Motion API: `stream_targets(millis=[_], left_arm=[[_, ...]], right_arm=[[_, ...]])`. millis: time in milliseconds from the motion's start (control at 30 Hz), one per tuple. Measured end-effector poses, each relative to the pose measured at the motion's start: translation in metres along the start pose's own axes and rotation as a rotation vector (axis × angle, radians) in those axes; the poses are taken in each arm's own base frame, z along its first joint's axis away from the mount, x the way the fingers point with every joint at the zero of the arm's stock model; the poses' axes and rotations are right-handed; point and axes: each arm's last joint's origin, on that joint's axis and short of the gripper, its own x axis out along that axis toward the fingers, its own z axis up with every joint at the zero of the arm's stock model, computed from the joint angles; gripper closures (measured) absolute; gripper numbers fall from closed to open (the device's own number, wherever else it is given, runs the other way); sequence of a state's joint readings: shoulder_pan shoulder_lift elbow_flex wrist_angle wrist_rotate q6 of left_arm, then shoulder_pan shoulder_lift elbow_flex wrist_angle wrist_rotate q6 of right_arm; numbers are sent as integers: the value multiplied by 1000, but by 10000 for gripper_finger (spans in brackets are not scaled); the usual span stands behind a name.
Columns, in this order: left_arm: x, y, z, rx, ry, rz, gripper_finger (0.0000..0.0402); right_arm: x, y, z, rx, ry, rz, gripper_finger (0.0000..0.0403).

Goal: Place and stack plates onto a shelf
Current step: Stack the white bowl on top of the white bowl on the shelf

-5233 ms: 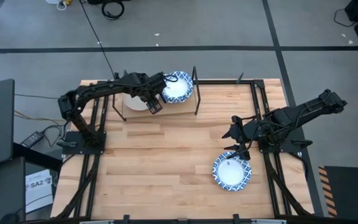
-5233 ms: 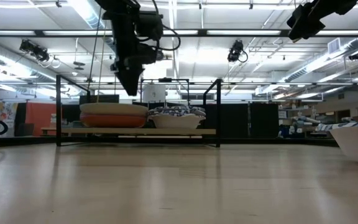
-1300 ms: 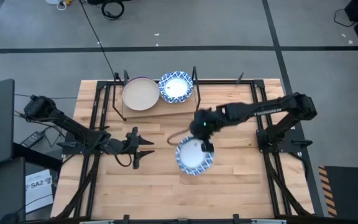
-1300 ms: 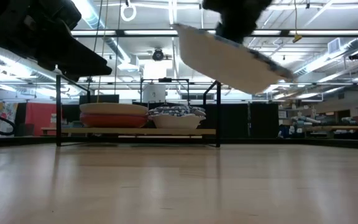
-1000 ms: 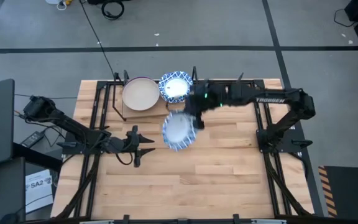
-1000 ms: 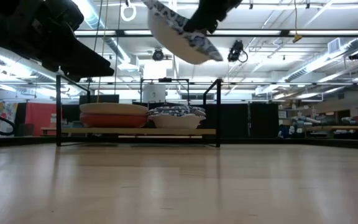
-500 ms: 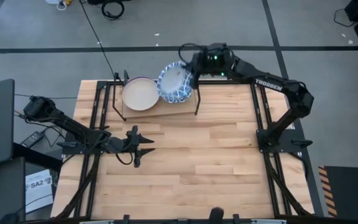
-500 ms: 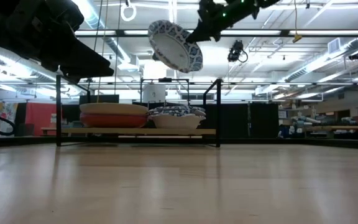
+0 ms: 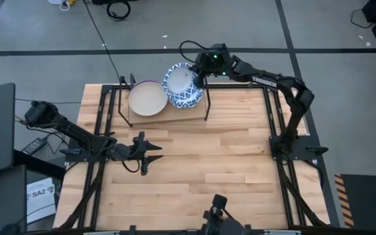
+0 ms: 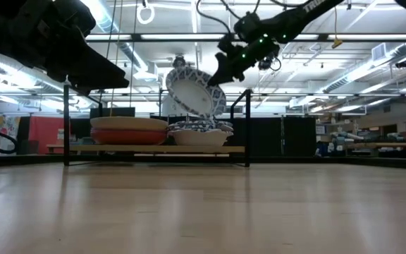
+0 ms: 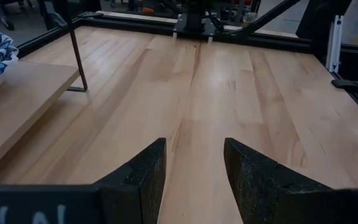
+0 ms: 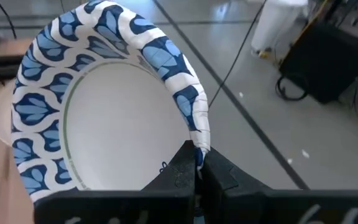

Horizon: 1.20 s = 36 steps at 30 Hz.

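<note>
**High view: a patterned plate held by its rim over the shelf**

High view, starting at the left: the left gripper (image 9: 150, 149) hangs low over the bare table (image 9: 240, 156), well apart from the shelf, its fingers partly open with nothing between them; the left wrist view shows only wood past them.

Further along, the shelf (image 9: 175, 112) stands at the far edge. On its left half sits a beige plate (image 9: 147, 98), which in the low view tops a short stack with an orange one beneath. On its right half lies a stack of blue-and-white plates (image 10: 201, 132).

Above that right-hand stack hangs the plate being carried (image 10: 194, 92), blue-and-white with a white centre, tilted steeply, its lower edge close over the pile, though I cannot tell if they touch. The right gripper (image 12: 197, 163) has its fingers pinched tight on the rim, reaching in from the right of the shelf.

To my eye the plate looks thin and light, perhaps paper or light plastic, since one pinch at the edge carries it whole. It seems stiff enough to hold its shape, but a rim grip lets it swing and tilt, and a glossy surface could slip. The rim is the sensible hold; I would level it before letting go, so it nests in the stack.
</note>
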<state>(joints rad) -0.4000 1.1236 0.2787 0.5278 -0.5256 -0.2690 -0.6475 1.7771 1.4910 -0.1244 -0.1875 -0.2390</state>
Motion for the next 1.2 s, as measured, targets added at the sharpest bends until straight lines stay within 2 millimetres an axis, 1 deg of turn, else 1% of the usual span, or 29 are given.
stream_targets(millis=[133, 200, 433, 667, 1000, 1200], left_arm=[[0, 0, 0, 0, 1, 0, 233], [0, 0, 0, -1, 1, 0, 233], [0, 0, 0, -3, 0, 0, 233], [0, 0, 0, -7, 0, 0, 233], [0, 0, 0, -6, 0, 0, 233], [0, 0, 0, -5, 0, 0, 233]], right_arm=[[12, -3, -13, 13, 48, 3, 393], [13, -3, -16, 18, 68, 8, 393], [9, -2, -17, 26, 103, 25, 393], [10, 0, -25, 41, 174, 42, 393], [10, 0, -25, 41, 175, 43, 379], [10, 0, -25, 80, 176, 39, 375]])
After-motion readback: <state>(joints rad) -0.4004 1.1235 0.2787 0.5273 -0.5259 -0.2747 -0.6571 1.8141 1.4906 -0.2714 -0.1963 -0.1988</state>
